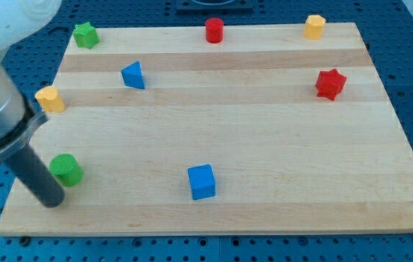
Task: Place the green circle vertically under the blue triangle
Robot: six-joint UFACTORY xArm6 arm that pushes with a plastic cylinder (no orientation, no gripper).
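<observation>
The green circle [66,169] is a round green block near the board's left edge, low in the view. The blue triangle [133,75] lies higher up and to the right of it, in the upper left part of the board. My tip [52,201] rests on the board just below and slightly left of the green circle, close to it or touching it. The dark rod rises from the tip up and to the left, out of the view.
A green star [85,34] sits at the top left corner. A red cylinder [214,30] and a yellow block [314,26] stand along the top edge. A red star [330,84] is at the right. A yellow block [49,98] is at the left edge. A blue cube [202,181] is low in the middle.
</observation>
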